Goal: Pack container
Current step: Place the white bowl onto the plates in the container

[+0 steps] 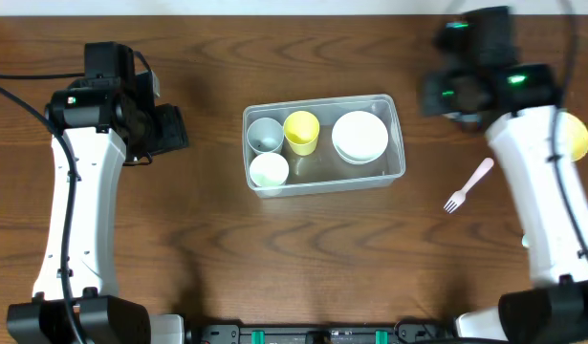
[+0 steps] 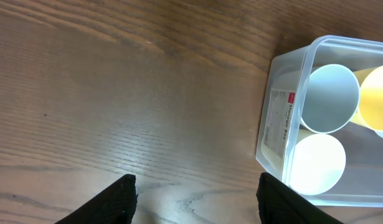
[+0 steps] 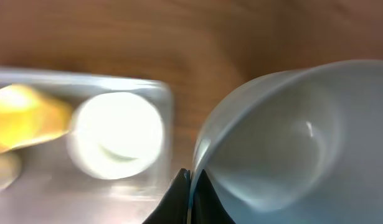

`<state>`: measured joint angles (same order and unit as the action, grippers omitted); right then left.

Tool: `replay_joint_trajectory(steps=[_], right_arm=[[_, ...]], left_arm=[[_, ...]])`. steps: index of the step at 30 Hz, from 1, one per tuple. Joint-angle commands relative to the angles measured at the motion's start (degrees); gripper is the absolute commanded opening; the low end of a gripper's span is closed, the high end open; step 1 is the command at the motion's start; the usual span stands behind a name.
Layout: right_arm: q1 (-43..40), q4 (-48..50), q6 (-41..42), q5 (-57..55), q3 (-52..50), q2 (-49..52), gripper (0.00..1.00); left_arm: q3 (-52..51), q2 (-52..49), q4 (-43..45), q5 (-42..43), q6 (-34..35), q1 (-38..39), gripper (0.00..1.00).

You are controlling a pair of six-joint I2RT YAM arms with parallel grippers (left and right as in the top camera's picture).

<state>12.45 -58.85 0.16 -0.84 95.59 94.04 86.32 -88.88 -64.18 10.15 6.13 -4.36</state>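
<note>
Item: clear container (image 1: 323,187), rectangular with rounded corners, standing at the centre of the counter (image 1: 303,268), between the two arms. Contents, as seen from overhead: one grey-blue cup (image 1: 266,135), one yellow cup (image 1: 301,132) and one white cup (image 1: 269,170) grouped upright at one end, with a white bowl (image 1: 359,137), possibly a stack, at the other end. Outside the container: a pink fork (image 1: 468,185) lying on the counter well apart from it, and a yellow object (image 1: 577,136) half hidden behind the right arm, kind not determinable. Right pincer (image 3: 191,198): tips narrow, pinching the rim of a pale vessel (image 3: 284,143), cup or bowl not determinable; the view is blurred, with the container wall and white bowl visible beside it. Left pincer (image 2: 197,199): wide, holding nothing, over bare counter just beside the container's cup end. Progress, by judgement: packing is well advanced, four pieces being in place. Outstanding: the held vessel, the fork, and probably the yellow object.
</note>
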Motion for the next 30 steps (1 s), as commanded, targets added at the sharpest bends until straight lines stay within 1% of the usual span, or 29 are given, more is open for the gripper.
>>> replay_joint_trajectory(steps=[1, 4, 8, 14, 21, 23, 24, 25, 27, 28, 29, 30], right_arm=[[8.4, 0.0, -5.2, -3.0, -0.4, 2.4, 0.01], [14.0, 0.7, -5.2, -5.2, -0.4, 5.2, 0.01], [17.6, 1.2, -4.9, -5.2, -0.4, 10.2, 0.01], [18.1, 1.2, -3.5, -5.2, -0.4, 16.5, 0.01], [17.6, 1.2, -3.7, -5.2, -0.5, 18.0, 0.01], [17.4, 1.1, -3.7, -5.2, -0.5, 18.1, 0.03], [17.3, 1.0, -3.7, -5.2, -0.5, 18.1, 0.07], [17.2, 0.9, -3.7, -5.2, -0.5, 18.1, 0.24], [17.1, 0.8, -3.7, -5.2, -0.5, 18.1, 0.38], [17.1, 0.8, -3.7, -5.2, -0.5, 18.1, 0.48], [17.1, 0.8, -3.7, -5.2, -0.5, 18.1, 0.55], [17.1, 0.8, -3.7, -5.2, -0.5, 18.1, 0.55]], left_arm=[[-0.1, -0.4, -0.2, -0.1, -0.5, -0.2, 0.63], [-0.1, -0.4, -0.2, -0.1, -0.5, -0.2, 0.63], [-0.1, -0.4, -0.2, -0.1, -0.5, -0.2, 0.63], [-0.1, -0.4, -0.3, -0.1, -0.5, -0.2, 0.63], [-0.1, -0.4, -0.2, -0.1, -0.5, -0.2, 0.63], [-0.1, -0.4, -0.2, -0.1, -0.5, -0.2, 0.63], [-0.1, -0.4, -0.3, -0.1, -0.5, -0.2, 0.63], [-0.1, -0.4, -0.2, -0.1, -0.5, -0.2, 0.63], [-0.1, -0.4, -0.2, -0.1, -0.5, -0.2, 0.63], [-0.1, -0.4, -0.2, -0.1, -0.5, -0.2, 0.63], [-0.1, -0.4, -0.2, -0.1, -0.5, -0.2, 0.63], [-0.1, -0.4, -0.2, -0.1, -0.5, -0.2, 0.63]])
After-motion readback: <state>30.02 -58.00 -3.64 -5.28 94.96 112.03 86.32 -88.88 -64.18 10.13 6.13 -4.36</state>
